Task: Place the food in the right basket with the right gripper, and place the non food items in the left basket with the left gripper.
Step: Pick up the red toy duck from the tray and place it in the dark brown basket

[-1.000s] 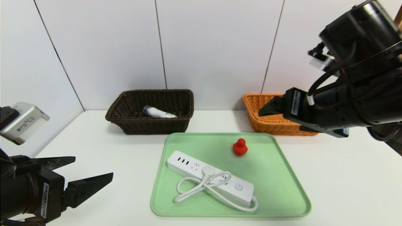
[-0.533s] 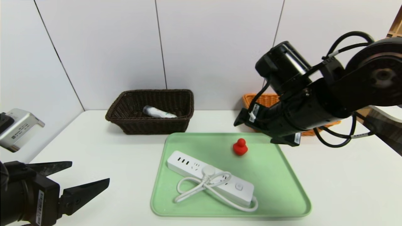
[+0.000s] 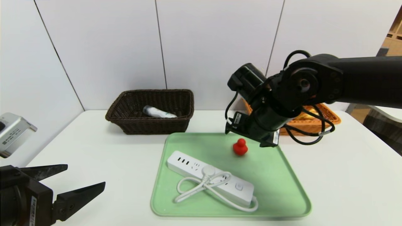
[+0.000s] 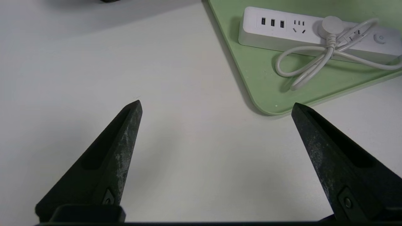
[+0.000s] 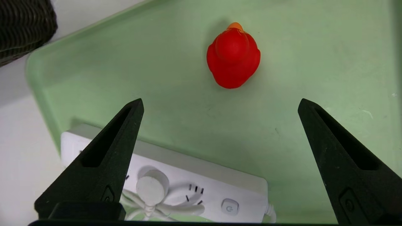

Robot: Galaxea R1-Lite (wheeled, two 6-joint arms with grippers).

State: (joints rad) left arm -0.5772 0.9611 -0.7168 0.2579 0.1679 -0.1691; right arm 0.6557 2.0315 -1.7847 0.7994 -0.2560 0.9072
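Right gripper [image 3: 245, 140]: above the far part of the green tray, near the red toy duck; jaws spread wide, nothing between them, the duck and the power strip both in view beneath in the wrist view.
Left gripper [image 3: 86, 173]: over the white table [image 3: 125, 163], to the left of the tray; jaws spread wide with nothing between them.
Green tray [image 3: 276, 175]: flat on the table, in front of the two baskets.
Red toy duck [image 3: 240, 147]: on the far part of the tray, apart from the power strip; its orange beak shows in the right wrist view.
White power strip [image 3: 210, 177]: lying slantwise on the tray, its far-left end toward the dark basket.
White cord [image 3: 205, 185]: bundled in loops, partly over the strip and partly on the tray, its round plug [image 3: 208, 170] on top of the strip.
Dark brown wicker basket [image 3: 154, 125]: on the table behind the tray's left part.
Bottle [image 3: 158, 112]: lying inside the dark brown basket.
Orange wicker basket [image 3: 314, 127]: behind the tray's right part, partly hidden by the right arm; something yellowish inside, mostly hidden.
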